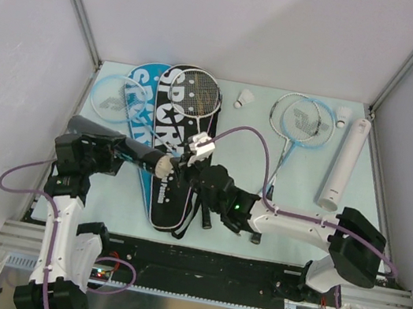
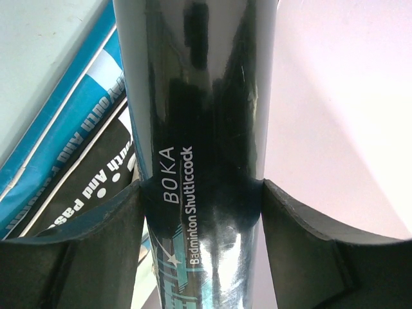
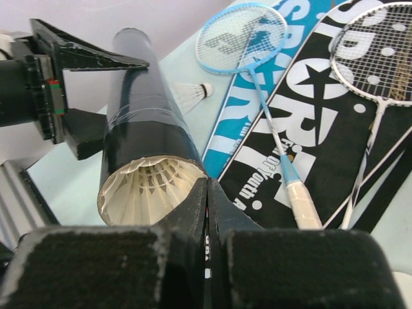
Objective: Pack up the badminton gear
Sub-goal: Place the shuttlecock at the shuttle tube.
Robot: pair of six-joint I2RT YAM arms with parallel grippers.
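Note:
My left gripper (image 2: 203, 212) is shut on the black shuttlecock tube (image 2: 199, 96), held level above the table's left side (image 1: 139, 151). Its open end (image 3: 151, 193) shows white feather shuttlecocks packed inside. My right gripper (image 3: 207, 187) is shut, nothing visible between its fingers, its tips right at that open end's rim (image 1: 180, 167). Under them lie the black SPORT cover (image 1: 163, 195) and the blue cover (image 1: 138, 98). A white-framed racket (image 1: 199, 93) rests on the black cover, and a blue racket (image 3: 241, 38) on the blue one. A loose shuttlecock (image 3: 193, 93) lies beside the tube.
Two more rackets lie at the back right beside a white tube (image 1: 345, 163). Two loose shuttlecocks (image 1: 243, 98) (image 1: 344, 116) sit near the back wall. White walls close the table in on three sides.

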